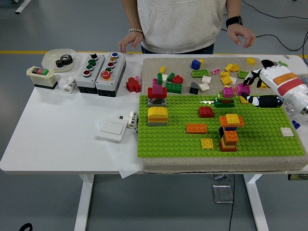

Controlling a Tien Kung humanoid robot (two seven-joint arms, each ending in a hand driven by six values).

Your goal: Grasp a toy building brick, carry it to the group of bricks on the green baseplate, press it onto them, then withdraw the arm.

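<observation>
The right hand (251,91) is seen at the far right edge of the green baseplate (260,139); a magenta brick (243,89) is pinched between its fingers and thumb, held above the baseplate's far edge — just beside a magenta-topped green stack (225,97); the tall orange-and-yellow tower (229,131) stands nearer the front, apart from the hand; loose bricks (211,74) are scattered on the grey mat (154,65) behind; at the tabletop's (57,130) far side a person's hand (129,41) is lifted near the button boxes (101,67), the other (241,36) is raised.
</observation>
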